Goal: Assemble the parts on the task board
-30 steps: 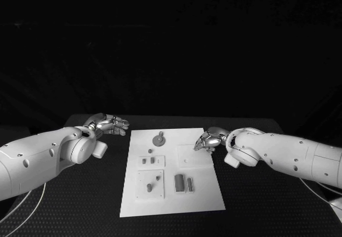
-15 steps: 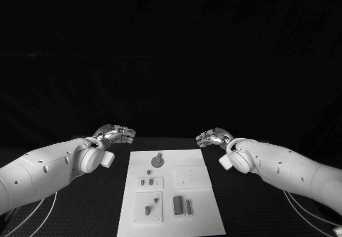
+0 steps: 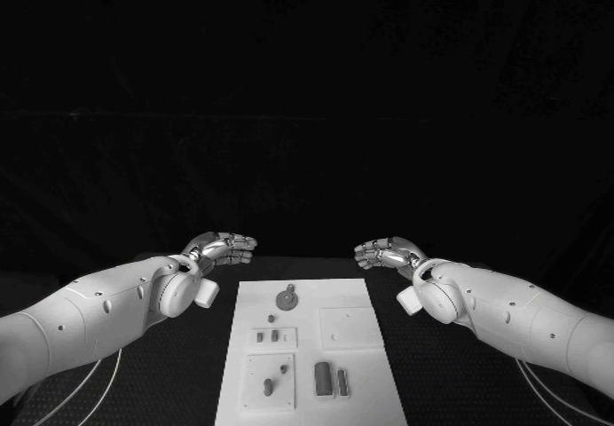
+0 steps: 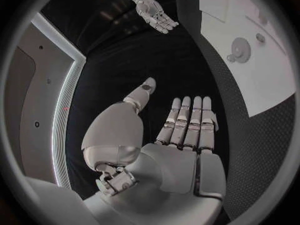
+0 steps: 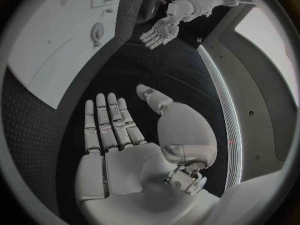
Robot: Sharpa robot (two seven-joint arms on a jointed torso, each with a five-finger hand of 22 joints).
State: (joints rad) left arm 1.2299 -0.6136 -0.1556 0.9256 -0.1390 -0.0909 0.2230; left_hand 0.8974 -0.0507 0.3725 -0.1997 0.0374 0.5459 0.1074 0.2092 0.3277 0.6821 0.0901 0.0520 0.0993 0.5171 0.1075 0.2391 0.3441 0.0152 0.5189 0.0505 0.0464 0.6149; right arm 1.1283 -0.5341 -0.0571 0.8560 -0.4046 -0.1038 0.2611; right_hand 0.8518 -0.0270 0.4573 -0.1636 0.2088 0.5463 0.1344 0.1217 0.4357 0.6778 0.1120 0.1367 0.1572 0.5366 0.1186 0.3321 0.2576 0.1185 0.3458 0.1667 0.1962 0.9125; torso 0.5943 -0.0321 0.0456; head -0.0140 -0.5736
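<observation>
Task board [image 3: 307,346] on black table [image 3: 448,355], parts [image 3: 330,380] on it, nothing overhead

Open table [image 3: 435,355] (beside task board [image 3: 307,390])

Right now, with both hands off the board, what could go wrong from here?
Both the left hand and right hand hover open beyond the task board, so any reach starts far off. The small parts lie close together; broad fingers might knock a neighbour.
</observation>
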